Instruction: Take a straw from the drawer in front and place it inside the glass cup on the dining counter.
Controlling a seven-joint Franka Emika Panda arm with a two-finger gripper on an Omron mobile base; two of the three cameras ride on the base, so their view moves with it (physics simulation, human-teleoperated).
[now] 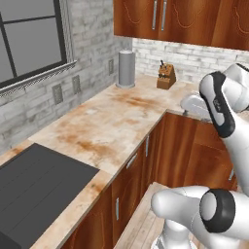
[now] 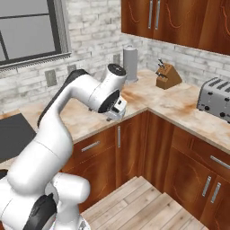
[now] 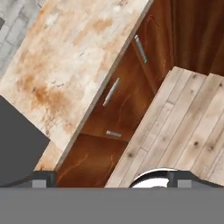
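My gripper (image 2: 116, 112) hangs with jaws wide apart and empty above the counter edge (image 3: 94, 94). Just below sits the shut drawer (image 3: 117, 101), presumably hiding the straw. I could misjudge its small handle (image 3: 111, 92) and slip off, or grab the cabinet door instead.

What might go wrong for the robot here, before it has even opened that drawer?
The drawer is shut and the open gripper hangs above the counter edge, not at the small silver handle; a poorly aimed reach could bump the counter or slip off that thin handle. Similar handles sit close by on the cabinet door, so it might pull the wrong one.
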